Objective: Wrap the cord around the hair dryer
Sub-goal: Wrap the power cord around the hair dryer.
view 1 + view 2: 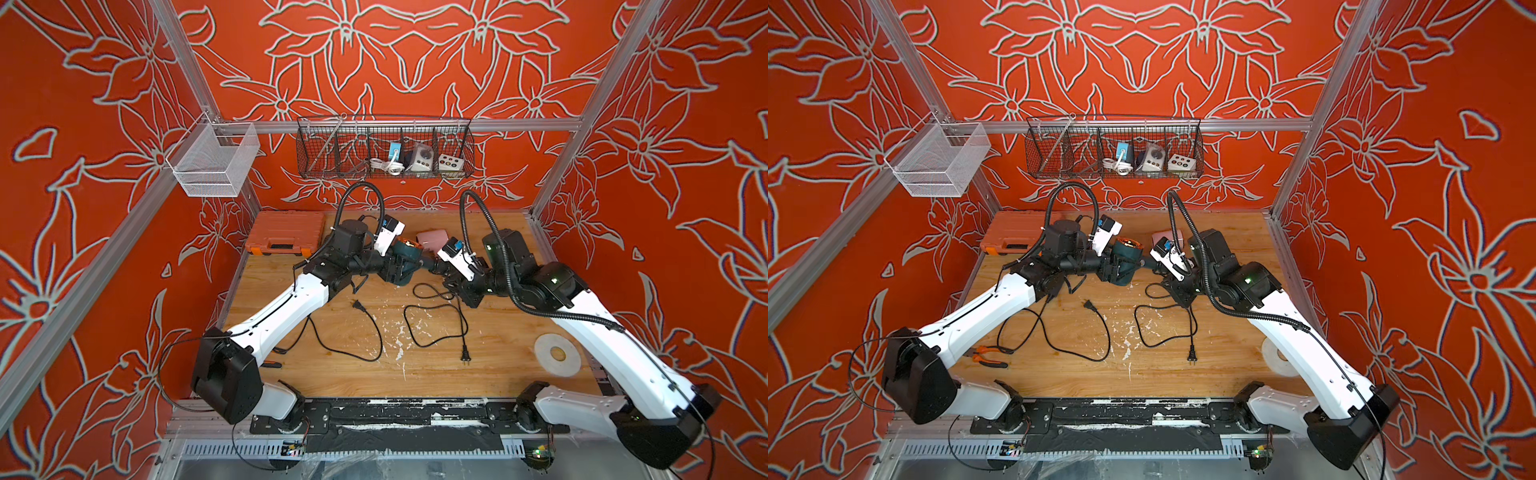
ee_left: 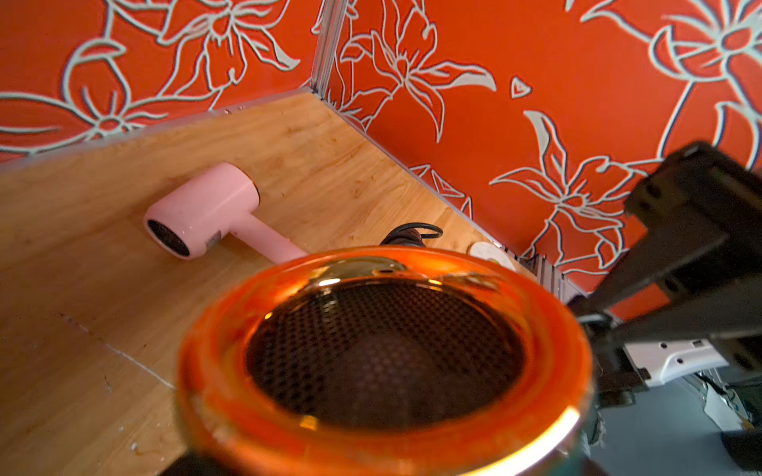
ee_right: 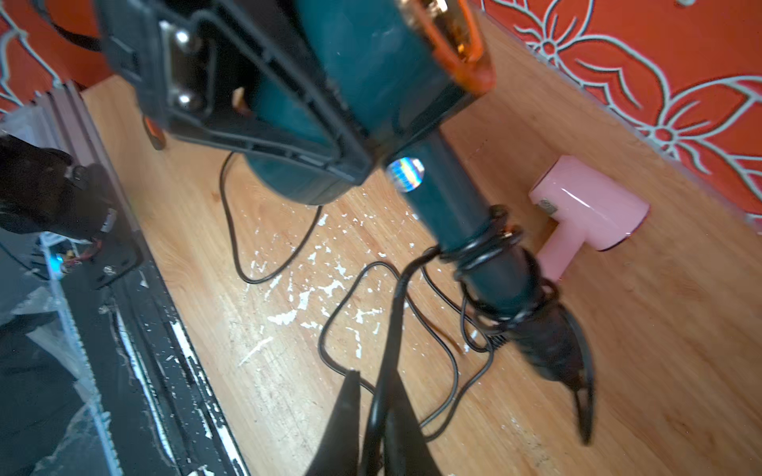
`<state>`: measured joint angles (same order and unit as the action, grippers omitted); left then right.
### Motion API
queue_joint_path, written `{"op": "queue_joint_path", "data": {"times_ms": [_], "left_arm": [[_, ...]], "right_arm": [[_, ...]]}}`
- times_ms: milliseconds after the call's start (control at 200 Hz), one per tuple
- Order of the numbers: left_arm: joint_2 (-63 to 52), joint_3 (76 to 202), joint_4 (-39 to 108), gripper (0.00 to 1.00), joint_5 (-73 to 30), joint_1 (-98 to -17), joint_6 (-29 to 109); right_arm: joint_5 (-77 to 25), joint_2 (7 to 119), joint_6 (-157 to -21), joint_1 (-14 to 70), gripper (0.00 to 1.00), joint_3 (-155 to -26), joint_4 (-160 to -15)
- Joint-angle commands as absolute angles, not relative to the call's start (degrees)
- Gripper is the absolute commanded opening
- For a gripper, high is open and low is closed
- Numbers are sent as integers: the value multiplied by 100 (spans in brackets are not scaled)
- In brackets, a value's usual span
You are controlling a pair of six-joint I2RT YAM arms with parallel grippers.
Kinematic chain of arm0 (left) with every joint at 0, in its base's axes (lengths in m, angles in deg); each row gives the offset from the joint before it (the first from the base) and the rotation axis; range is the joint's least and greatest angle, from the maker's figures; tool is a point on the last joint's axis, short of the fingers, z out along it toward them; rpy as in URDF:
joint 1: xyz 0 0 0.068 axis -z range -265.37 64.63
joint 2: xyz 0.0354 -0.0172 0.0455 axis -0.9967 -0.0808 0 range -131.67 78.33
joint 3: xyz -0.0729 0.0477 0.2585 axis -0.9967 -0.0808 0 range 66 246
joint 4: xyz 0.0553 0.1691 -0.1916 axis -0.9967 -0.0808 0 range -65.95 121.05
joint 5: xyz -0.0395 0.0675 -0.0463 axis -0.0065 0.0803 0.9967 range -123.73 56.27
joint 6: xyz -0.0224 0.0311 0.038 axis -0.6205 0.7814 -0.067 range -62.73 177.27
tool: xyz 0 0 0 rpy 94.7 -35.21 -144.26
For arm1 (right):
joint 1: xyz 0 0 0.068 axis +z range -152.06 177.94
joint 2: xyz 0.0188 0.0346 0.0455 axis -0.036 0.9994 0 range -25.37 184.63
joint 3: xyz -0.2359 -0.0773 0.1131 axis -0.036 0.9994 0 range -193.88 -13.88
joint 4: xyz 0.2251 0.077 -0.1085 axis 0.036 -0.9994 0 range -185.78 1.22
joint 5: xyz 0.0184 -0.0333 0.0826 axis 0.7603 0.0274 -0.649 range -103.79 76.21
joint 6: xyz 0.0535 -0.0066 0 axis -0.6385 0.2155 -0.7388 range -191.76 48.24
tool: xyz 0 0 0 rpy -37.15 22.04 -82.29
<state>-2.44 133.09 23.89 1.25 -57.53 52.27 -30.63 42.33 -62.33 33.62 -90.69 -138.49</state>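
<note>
Cord loops (image 1: 466,356) centre, pink dryer (image 1: 430,239) behind, orange case (image 1: 284,230) back-left, tape roll (image 1: 557,355) front-right, table (image 1: 515,220) bare back-right

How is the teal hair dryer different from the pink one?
The teal hair dryer is gripped at its barrel by the left gripper; the pink hair dryer lies untouched on the table. Black cord loops around the teal one's handle; the pink one's handle shows none. The teal barrel has an orange rim; the pink barrel does not. Both have a barrel with a straight handle.
</note>
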Motion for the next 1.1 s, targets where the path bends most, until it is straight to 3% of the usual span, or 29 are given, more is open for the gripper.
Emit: {"op": "queue_joint_path", "data": {"times_ms": [0, 425, 595, 861, 1096], "left_arm": [[196, 13317, 1942, 0, 451, -5674, 5680], [847, 12984, 1388, 0, 2149, -5557, 5265], [866, 12708, 1411, 0, 2301, -5557, 5090], [748, 12580, 1549, 0, 2363, -5556, 4911], [505, 12689, 1492, 0, 2415, -5557, 4901]], "right_arm": [[-2433, 4427, -5556, 3341, 0, -9403, -14054], [-3202, 5509, -5330, 2878, 0, -9207, -13112], [-3921, 5706, -5501, 2876, 0, -8752, -12716], [-4112, 5733, -5560, 2879, 0, -8302, -12568], [-4121, 5702, -5511, 2911, 19, -8265, -12656]]}}
